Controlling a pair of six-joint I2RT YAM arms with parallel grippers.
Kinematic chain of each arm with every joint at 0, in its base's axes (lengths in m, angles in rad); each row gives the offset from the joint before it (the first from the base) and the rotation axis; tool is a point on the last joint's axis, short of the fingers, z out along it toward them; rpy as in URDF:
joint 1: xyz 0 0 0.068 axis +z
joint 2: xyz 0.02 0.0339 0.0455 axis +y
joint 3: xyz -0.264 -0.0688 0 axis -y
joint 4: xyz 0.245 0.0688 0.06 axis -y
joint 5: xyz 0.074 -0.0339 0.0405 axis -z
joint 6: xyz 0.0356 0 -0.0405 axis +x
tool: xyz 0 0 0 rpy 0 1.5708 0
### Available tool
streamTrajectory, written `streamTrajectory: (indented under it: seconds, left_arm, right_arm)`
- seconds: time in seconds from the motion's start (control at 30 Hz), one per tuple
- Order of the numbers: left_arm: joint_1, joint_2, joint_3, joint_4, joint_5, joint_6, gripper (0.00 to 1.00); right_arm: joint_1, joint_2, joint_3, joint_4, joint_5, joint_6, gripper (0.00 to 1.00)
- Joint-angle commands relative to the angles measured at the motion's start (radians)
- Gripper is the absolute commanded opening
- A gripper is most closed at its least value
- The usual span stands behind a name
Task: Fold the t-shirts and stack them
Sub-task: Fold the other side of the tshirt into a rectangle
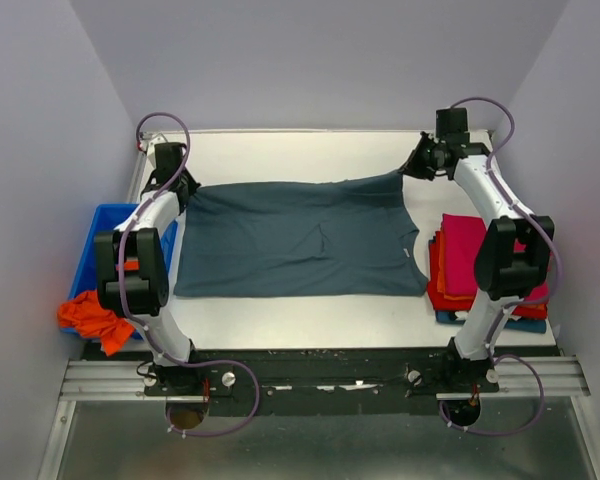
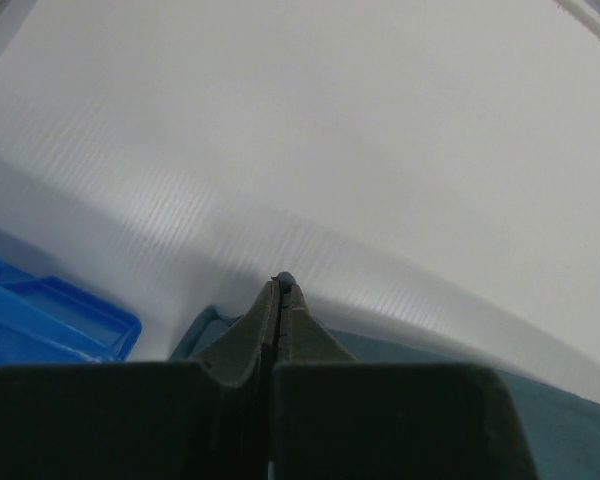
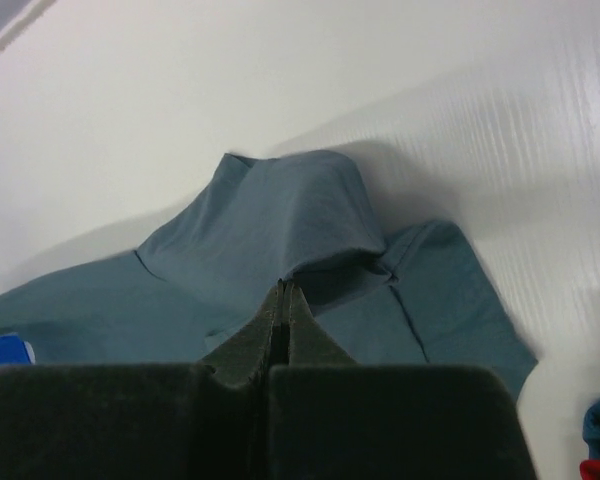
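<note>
Left edge of the white worktop [image 1: 310,155]: a rigid blue plastic bin [image 1: 92,225] with a bright orange cloth t-shirt [image 1: 92,315] spilling over its near rim.

Far-left: the left gripper [image 1: 185,188] has its jaws pressed together on the far-left corner of the slate grey-blue cloth t-shirt [image 1: 300,240], which lies spread flat across the middle of the worktop.

Far-right: the right gripper [image 1: 412,168] is likewise clamped on the shirt's far-right corner, and the cloth tents up at its tips.

Right edge: a magenta-pink folded t-shirt [image 1: 465,250] is stacked on a red folded t-shirt [image 1: 438,280].

Assessment: the fabric is light, limp and prone to sagging. Corner and hem pinches suit it, with both holds kept level so that the fold lands square.
</note>
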Motion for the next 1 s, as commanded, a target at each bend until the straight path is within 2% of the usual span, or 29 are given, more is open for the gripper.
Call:
streamTrajectory:
  seconds: [0.0, 0.33, 0.67, 0.97]
  left_arm:
    - [-0.003, -0.080, -0.090, 0.069, -0.035, -0.025, 0.00]
    - [-0.019, -0.207, -0.242, 0.138, -0.093, -0.026, 0.00]
    - [-0.039, -0.310, -0.362, 0.197, -0.153, -0.045, 0.00]
    - [-0.043, -0.347, -0.408, 0.146, -0.203, -0.088, 0.00]
  right_arm:
    - [-0.004, -0.091, -0.058, 0.004, -0.002, 0.002, 0.01]
    - [-0.004, -0.265, -0.261, 0.039, 0.012, 0.017, 0.01]
    - [-0.003, -0.402, -0.391, 0.068, 0.018, 0.033, 0.01]
    - [-0.003, -0.474, -0.482, 0.090, 0.033, 0.050, 0.01]
